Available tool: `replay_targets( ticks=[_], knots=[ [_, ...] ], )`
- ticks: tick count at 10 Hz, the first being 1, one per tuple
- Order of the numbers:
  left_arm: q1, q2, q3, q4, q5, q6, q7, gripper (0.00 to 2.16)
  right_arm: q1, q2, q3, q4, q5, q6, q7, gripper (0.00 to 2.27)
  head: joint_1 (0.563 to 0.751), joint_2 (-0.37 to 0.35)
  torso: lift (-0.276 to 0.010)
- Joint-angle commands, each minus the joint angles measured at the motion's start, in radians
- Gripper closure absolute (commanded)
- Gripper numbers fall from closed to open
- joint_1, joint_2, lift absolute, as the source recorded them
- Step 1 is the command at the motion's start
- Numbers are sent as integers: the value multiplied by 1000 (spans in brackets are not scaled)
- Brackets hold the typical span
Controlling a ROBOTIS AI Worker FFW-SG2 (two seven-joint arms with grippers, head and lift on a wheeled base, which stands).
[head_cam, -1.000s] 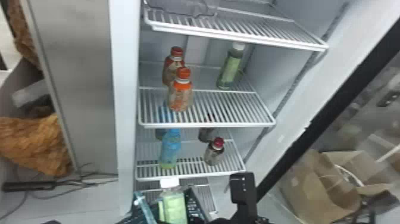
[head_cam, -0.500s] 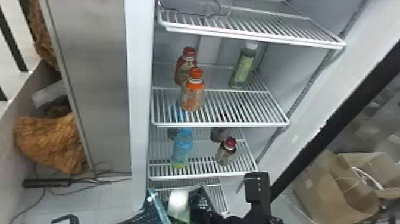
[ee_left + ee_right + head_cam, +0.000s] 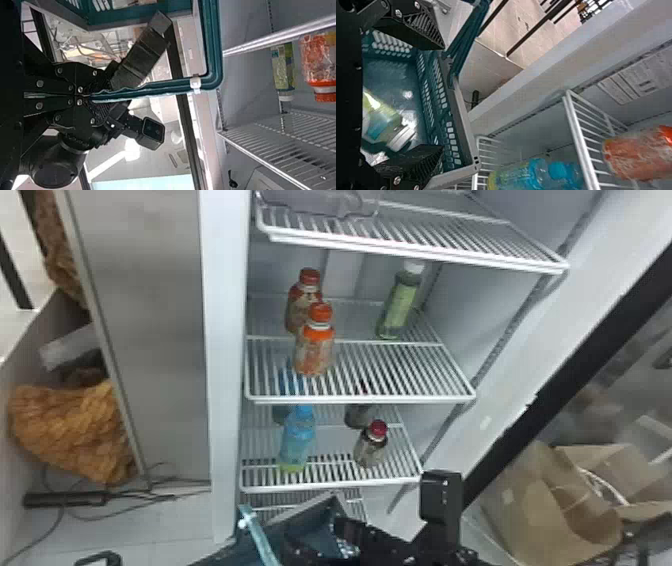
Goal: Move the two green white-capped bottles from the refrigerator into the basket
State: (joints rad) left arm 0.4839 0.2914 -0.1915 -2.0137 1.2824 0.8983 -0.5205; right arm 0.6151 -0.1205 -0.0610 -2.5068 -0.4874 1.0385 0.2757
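Green white-capped plastic bottle (image 3: pixel 386 123) is lying inside the teal plastic basket (image 3: pixel 463 130); one transfer apparently done. Second green bottle (image 3: pixel 398 302) is standing above the basket on a white wire shelf (image 3: pixel 400 375), awaiting transfer. Black right gripper (image 3: pixel 442 97) is hovering empty, fingers wide, over the basket; black left gripper (image 3: pixel 102 97) is pinching its handle (image 3: pixel 158 87).

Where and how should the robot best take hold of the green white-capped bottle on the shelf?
I would grip the green bottle around its labelled middle, coming level from the front of the shelf, slightly right. It stands upright with a round, fairly straight body; the nearer orange bottle stands to its left, which may crowd that side.
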Motion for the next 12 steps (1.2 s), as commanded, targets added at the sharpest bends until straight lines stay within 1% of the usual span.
replay_targets(
  ticks=[1, 3, 6, 8, 10, 12],
  knots=[
    [2, 0, 2, -3, 0, 0, 0, 1204, 13, 7, -11, -22, 35, -69, 39, 130, 695, -299, -4],
    [4, 0, 4, 0, 0, 0, 0, 1204, 18, 12, -23, -25, 63, -204, 4, 130, 695, -309, -4],
    [12, -1, 8, -3, 0, 0, 0, 1204, -11, 25, -69, 7, 100, -322, -13, 131, 695, -350, -4],
    [12, -1, 10, 0, 0, -2, 0, 1204, -26, 25, -73, 19, 108, -425, -33, 133, 695, -350, -4],
    [12, -1, 10, 0, 2, -2, 0, 1204, -58, 25, -73, 76, 124, -567, -53, 133, 695, -350, -4],
    [14, -1, 10, 0, 2, -2, 0, 1204, -92, 25, -71, 140, 154, -724, -99, 133, 695, -350, -4]
  ],
)
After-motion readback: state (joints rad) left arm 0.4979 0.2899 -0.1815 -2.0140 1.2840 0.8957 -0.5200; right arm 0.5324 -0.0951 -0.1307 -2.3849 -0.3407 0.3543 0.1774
